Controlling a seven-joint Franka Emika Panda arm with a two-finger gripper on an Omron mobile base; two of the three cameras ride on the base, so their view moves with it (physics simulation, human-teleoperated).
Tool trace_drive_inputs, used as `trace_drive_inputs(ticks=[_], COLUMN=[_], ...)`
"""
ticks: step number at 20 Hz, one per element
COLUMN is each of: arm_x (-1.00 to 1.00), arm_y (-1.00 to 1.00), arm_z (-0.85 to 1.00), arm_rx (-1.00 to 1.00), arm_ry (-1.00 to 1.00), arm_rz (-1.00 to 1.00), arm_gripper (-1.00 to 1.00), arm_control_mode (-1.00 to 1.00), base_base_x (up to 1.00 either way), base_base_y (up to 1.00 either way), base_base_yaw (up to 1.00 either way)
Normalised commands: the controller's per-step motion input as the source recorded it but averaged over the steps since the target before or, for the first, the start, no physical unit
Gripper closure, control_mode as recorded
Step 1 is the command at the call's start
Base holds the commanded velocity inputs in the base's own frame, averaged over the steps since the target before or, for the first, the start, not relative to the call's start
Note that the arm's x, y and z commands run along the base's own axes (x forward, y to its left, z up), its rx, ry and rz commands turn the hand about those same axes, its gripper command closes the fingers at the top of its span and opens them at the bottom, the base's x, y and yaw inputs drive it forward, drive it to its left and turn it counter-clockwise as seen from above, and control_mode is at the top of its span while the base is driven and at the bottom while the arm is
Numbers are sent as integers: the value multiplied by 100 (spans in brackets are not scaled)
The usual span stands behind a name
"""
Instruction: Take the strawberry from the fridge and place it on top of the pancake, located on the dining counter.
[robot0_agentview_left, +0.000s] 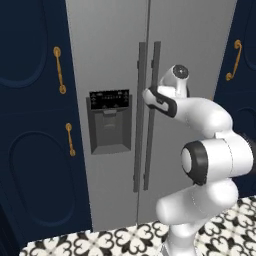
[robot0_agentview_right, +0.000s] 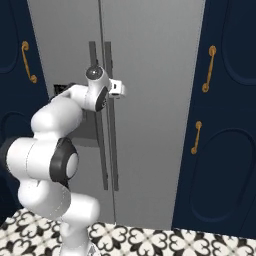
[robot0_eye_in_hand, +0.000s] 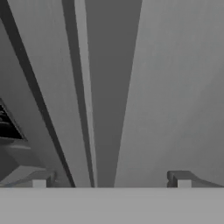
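Note:
The fridge (robot0_agentview_left: 110, 50) (robot0_agentview_right: 150, 75) stands right ahead with both light-grey doors closed, so the strawberry is hidden. Its dark dispenser panel (robot0_agentview_left: 109, 120) sits on the left door. Two long dark handles (robot0_agentview_left: 156, 140) (robot0_agentview_right: 113, 150) run down either side of the centre seam. My gripper (robot0_eye_in_hand: 111, 180) is open and reaches up to the handles at about dispenser height. In the hand view its fingertips (robot0_eye_in_hand: 41, 179) stand wide apart, with a dark handle (robot0_eye_in_hand: 109, 87) running between them and nothing gripped. The pancake and the dining counter are out of view.
Navy cabinets (robot0_agentview_left: 35, 150) (robot0_agentview_right: 225, 150) with brass handles (robot0_agentview_left: 60, 70) (robot0_agentview_right: 209, 70) flank the fridge on both sides. Black-and-white patterned tiles (robot0_agentview_left: 100, 242) (robot0_agentview_right: 150, 240) cover the floor at its foot. My own arm (robot0_agentview_left: 210, 160) (robot0_agentview_right: 45, 160) takes up the near foreground.

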Motion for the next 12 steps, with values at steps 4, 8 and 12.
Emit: trace_drive_inputs(ticks=[4, 8, 12], arm_x=[59, 57, 46], arm_y=[0, 0, 0], arm_z=[0, -2, -1], arm_rx=[7, 0, 0], arm_ry=[0, -3, -13], arm_rz=[0, 0, 0], arm_gripper=[-100, -100, -100], arm_control_mode=[-100, -100, -100], base_base_x=[0, 0, 0], base_base_y=[0, 0, 0], base_base_yaw=[0, 0, 0])
